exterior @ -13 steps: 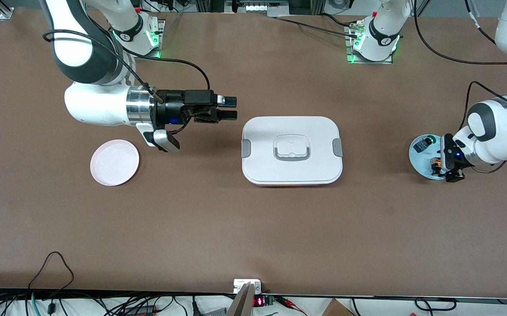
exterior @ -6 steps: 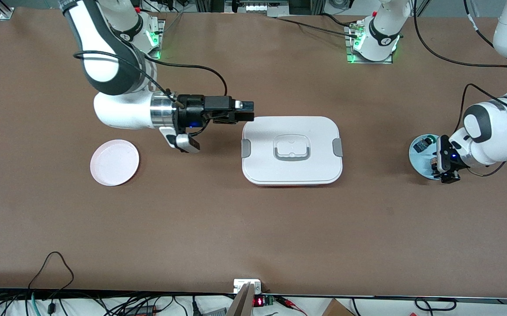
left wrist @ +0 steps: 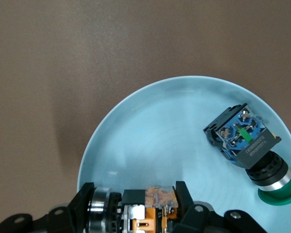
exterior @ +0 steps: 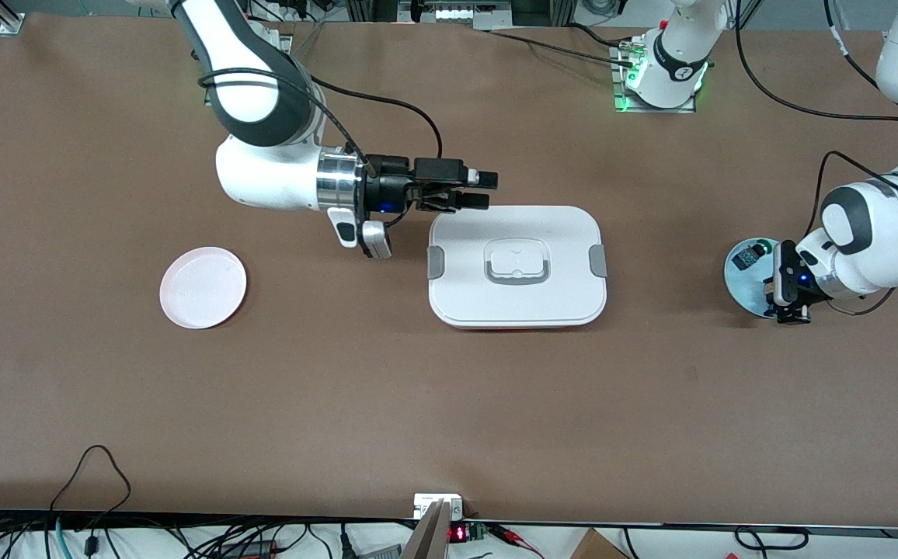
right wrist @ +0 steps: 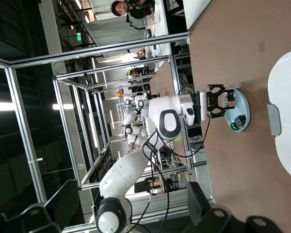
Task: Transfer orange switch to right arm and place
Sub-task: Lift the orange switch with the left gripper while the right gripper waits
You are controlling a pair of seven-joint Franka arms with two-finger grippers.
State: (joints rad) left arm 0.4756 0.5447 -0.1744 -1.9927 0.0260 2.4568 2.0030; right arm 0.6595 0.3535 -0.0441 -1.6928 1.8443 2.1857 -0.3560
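The orange switch [left wrist: 153,206], a stubby black part with orange pieces, lies on the light blue plate [left wrist: 150,126] at the left arm's end of the table. My left gripper [left wrist: 136,204] is down on that plate [exterior: 738,281] and shut on the orange switch, one finger [left wrist: 183,194] at each end of it. In the front view the left gripper [exterior: 789,301] hides the switch. My right gripper [exterior: 486,190] hangs open and level over the edge of the white lidded box [exterior: 517,265], pointing toward the left arm's end, with nothing between its fingers.
A black switch with a green cap [left wrist: 250,143] lies on the same blue plate, beside the held one. A pink plate [exterior: 203,287] sits toward the right arm's end. The white box, with grey clips and handle, stands mid-table between the arms.
My left gripper has shut on the orange switch. The right arm has swung from near the pink plate toward the white box, its gripper still open.
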